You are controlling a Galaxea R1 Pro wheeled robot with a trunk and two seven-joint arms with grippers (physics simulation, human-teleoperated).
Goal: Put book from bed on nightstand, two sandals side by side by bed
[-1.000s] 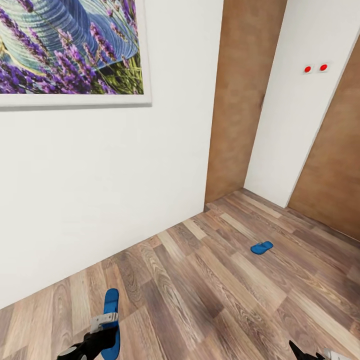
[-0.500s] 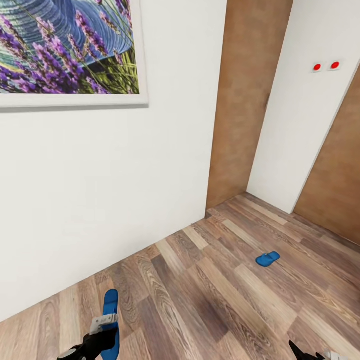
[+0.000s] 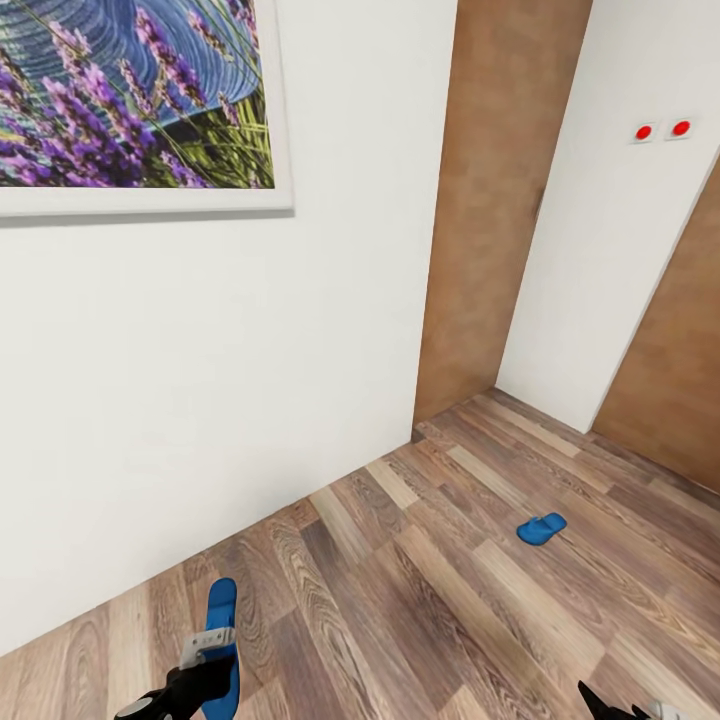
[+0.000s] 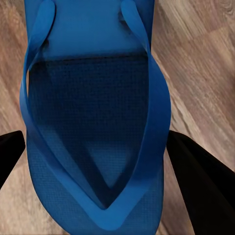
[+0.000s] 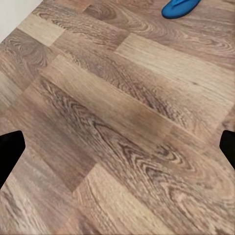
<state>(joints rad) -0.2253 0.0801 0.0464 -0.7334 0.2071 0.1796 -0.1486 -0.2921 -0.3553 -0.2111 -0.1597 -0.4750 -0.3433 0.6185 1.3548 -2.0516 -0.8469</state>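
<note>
My left gripper (image 3: 205, 668) is shut on one blue sandal (image 3: 221, 608), which it holds low over the wood floor at the near left. In the left wrist view this sandal (image 4: 93, 107) lies sole-up-close between the two black fingers (image 4: 203, 183), strap side towards the camera. The other blue sandal (image 3: 541, 528) lies flat on the floor further off to the right, and it also appears as the sandal (image 5: 180, 7) in the right wrist view. At the near right my right gripper (image 3: 612, 708) is open, with bare planks between its fingers (image 5: 10, 149). The book, the bed and the nightstands are out of view.
A white wall (image 3: 230, 380) with a framed lavender picture (image 3: 130, 100) runs along the left. Beyond it stand a brown wooden panel (image 3: 490, 200), a white wall section with two red dots (image 3: 662, 130), and another brown panel (image 3: 670, 380). Wood-plank floor (image 3: 420, 600) stretches between them.
The whole head view has shifted, so the camera moved: the floor sandal and wall now sit lower and further right in the frame. The left gripper still holds its sandal the same way.
</note>
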